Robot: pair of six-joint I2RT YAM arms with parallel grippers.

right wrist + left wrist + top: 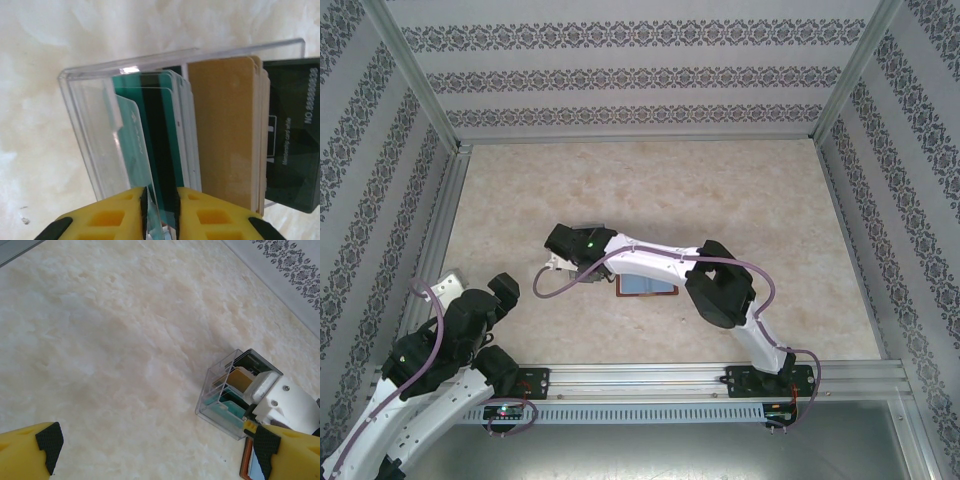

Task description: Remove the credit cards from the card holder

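Observation:
The brown card holder (647,285) lies spread open on the table, blue-grey inside; its edge (245,466) shows in the left wrist view. My right gripper (161,192) hangs over a clear plastic tray (85,125). It is opening around a pale blue-grey credit card (132,145) that slants between the pads, its far end down in the tray's left compartment. From above, that gripper (560,262) sits just left of the card holder. My left gripper (159,445) is open over bare table, well left of the tray (225,400), with nothing between its fingers.
The tray holds teal cards (175,125), tan cards (225,125) and a dark card (292,125) standing on edge. The right arm (720,285) spans the table's middle. Metal rails and patterned walls enclose the table (720,190). The left arm (450,340) is at the near left corner.

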